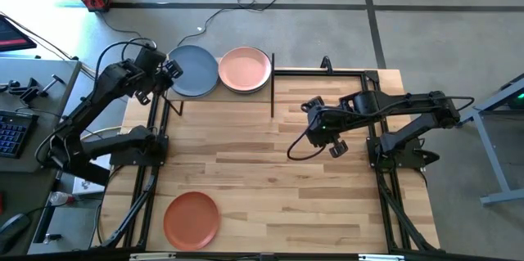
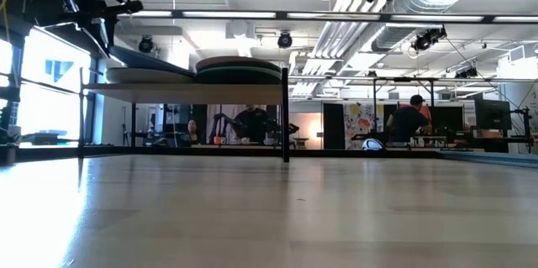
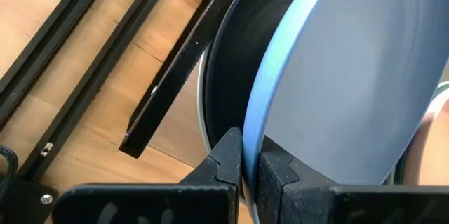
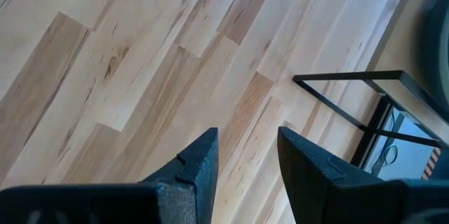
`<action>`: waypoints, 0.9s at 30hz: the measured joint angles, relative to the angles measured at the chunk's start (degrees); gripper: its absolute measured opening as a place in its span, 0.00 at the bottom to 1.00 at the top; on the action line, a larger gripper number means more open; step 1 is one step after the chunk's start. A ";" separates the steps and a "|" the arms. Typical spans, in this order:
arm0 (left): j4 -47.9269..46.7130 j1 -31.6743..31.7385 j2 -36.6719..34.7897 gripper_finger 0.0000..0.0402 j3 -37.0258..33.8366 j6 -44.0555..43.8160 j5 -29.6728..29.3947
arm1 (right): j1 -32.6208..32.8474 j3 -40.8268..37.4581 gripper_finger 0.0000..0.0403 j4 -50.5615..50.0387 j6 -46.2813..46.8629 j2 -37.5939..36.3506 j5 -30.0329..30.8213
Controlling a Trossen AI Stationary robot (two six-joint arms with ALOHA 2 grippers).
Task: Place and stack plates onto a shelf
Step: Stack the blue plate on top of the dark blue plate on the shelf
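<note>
Left gripper [image 3: 249,171] is at the far-left corner of the worktop, over the small light-wood shelf on a thin black metal frame [image 1: 278,71], fingers clamped on the rim of the round matte blue plate [image 1: 193,70], and I read the edge pinch as the way to carry a flat plate and set it down on a stack without the fingers getting trapped under it; left wrist view shows the blue plate [image 3: 351,69] sitting over a dark plate [image 3: 231,62] with a pale rim just showing below that, so it's on or just above the left pile, can't tell if its weight is fully down; round matte pink plate [image 1: 245,69] tops the pile just beside it on the right half of the shelf; low view shows both piles on the raised board, dark plates visible in the right one; round matte terracotta orange plate [image 1: 191,219] lies flat at the near-left of the plank worktop [image 1: 327,187], well apart from the shelf, not yet stacked; right gripper [image 4: 247,164] hovers over bare wood mid-worktop, fingers apart, nothing in them, parked clear of the left arm's lane; next for me is probably release blue, then fetch the terracotta one
</note>
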 joint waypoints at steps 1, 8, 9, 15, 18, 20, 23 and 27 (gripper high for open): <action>0.00 0.00 0.17 0.02 0.00 0.00 -0.02 | 0.00 0.00 0.31 -0.18 0.00 0.00 0.00; 0.65 0.00 1.31 0.02 0.00 1.49 -0.33 | 0.00 0.00 0.31 -0.49 0.00 0.00 0.01; 0.63 0.00 1.58 0.02 0.00 1.63 -0.39 | 0.00 0.00 0.31 -0.49 0.00 0.00 0.02; 0.63 0.02 3.13 0.02 0.00 2.97 -0.48 | 0.00 0.00 0.31 -0.70 0.02 0.00 0.02; 0.62 0.02 3.57 0.02 0.00 4.03 -0.48 | 0.00 0.00 0.31 -1.07 0.16 0.00 0.02; 0.61 0.02 3.68 0.02 0.00 5.29 -0.48 | 0.00 0.00 0.31 -1.08 0.17 0.00 0.02; 0.46 0.02 3.68 0.04 0.00 7.13 0.17 | 0.00 0.00 0.31 -1.06 0.17 0.00 0.02; 0.43 0.55 3.70 0.11 0.00 9.34 2.01 | 0.00 0.00 0.31 -1.04 0.65 0.00 0.04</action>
